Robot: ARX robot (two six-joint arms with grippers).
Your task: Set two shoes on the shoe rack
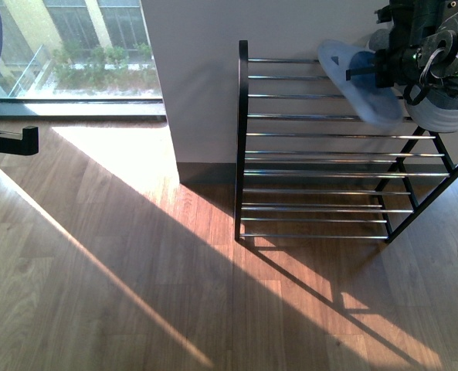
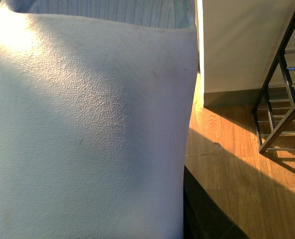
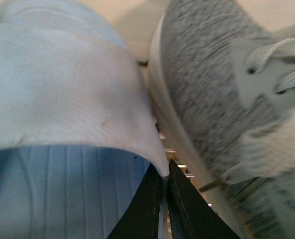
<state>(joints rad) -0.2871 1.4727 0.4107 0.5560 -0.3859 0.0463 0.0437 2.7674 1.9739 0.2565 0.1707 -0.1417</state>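
The shoe rack (image 1: 321,154) stands at the right of the scene against a pale wall (image 1: 198,77), its black frame carrying tiers of paired silver rods. Its lower tiers are bare in the front view. At its top right a grey knit sneaker (image 1: 445,116) with a thick white sole sits on the upper rods, partly hidden by the right arm.

The right end effector (image 1: 368,73) is at the top of the rack, clamped on the strap edge of a pale blue slide sandal (image 1: 360,81). In the right wrist view its two dark fingers (image 3: 147,214) are pressed nearly together on the thin edge of the sandal's band, with the ribbed footbed visible below. The sandal hangs tilted over the upper rods, just left of the sneaker; whether it touches the rods cannot be told. The sneaker (image 3: 222,89) lies just beside the sandal (image 3: 62,99) in that view.

The left wrist view is mostly filled by a pale, pebble-textured foam surface, a second sandal (image 2: 87,129), right against the camera. The left end effector's fingers are shut. Beyond it, the wooden floor (image 2: 227,169) and a corner of the rack (image 2: 281,109) show.
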